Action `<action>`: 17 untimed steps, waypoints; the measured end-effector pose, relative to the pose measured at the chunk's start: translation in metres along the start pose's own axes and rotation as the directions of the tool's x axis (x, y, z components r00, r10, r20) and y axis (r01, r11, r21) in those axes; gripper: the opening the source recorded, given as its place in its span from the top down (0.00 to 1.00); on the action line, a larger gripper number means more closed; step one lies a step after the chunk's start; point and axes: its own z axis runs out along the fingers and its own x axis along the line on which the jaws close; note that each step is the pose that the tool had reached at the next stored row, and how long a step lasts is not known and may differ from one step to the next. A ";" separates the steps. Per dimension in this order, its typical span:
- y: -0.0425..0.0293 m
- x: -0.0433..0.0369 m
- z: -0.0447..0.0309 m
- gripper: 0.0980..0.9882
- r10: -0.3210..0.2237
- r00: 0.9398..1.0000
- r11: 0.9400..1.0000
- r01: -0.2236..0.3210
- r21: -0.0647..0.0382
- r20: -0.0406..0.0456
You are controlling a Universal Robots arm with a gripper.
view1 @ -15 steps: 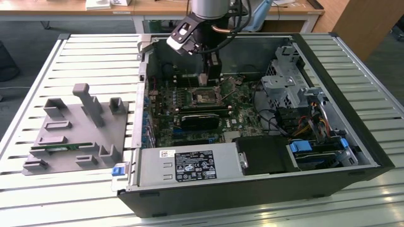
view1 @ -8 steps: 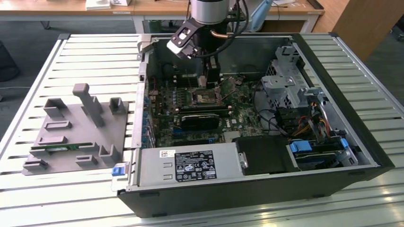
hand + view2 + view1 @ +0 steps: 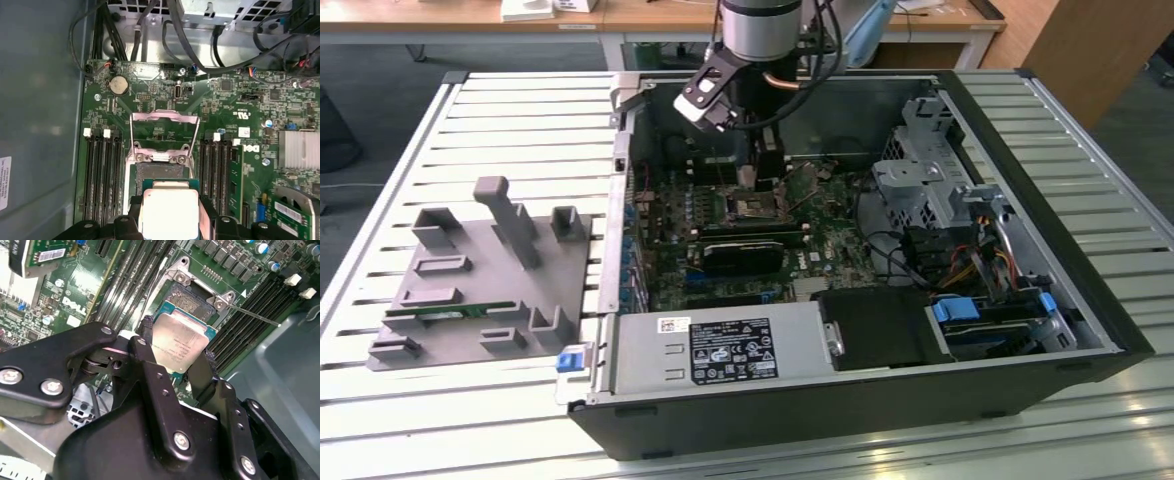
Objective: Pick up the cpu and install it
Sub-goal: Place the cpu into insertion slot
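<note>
White slatted table (image 3: 494,110) fills your exterior view, with wooden desks (image 3: 654,15) behind it at 12 o'clock. On the slats an open computer case (image 3: 1067,330) lies on its side, motherboard facing up. At 9 o'clock from the case sits the grey plastic fixture (image 3: 467,290), well apart from the arm, and a thin green memory stick (image 3: 447,312) lies in one of its slots. Inside the case you can see the labelled power supply (image 3: 720,350) along the 6 o'clock edge and the metal drive cage (image 3: 921,170) toward 2 o'clock.

Your arm reaches down from 12 o'clock into the case, and the gripper (image 3: 761,178) hangs just above the socket (image 3: 754,208) near the board's middle.

In the second wrist view the gripper (image 3: 176,352) has its two black fingers (image 3: 150,355) closed in on opposite edges of the cpu (image 3: 182,340), whose dull silver top faces the camera. The chip sits tilted over the socket (image 3: 192,302), partly covering it. You cannot tell from these views whether its underside touches the socket yet. A thin lever rod (image 3: 255,315) juts out beside the socket.

In the first wrist view the cpu (image 3: 169,210) is held in the gripper (image 3: 170,222) just beside the socket (image 3: 160,175), and the metal retention frame (image 3: 165,116) stands flipped open beyond it. Memory slots (image 3: 102,175) run along both sides of the socket, and a coin battery (image 3: 118,85) sits farther up the board.
</note>
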 end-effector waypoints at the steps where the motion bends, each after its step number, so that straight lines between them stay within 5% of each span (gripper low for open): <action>1: -0.0001 0.0010 0.0018 0.52 0.000 1.000 1.000 0.000 0.000 0.001; 17: -0.0017 0.0064 0.0280 0.52 0.002 1.000 1.000 -0.002 0.001 0.013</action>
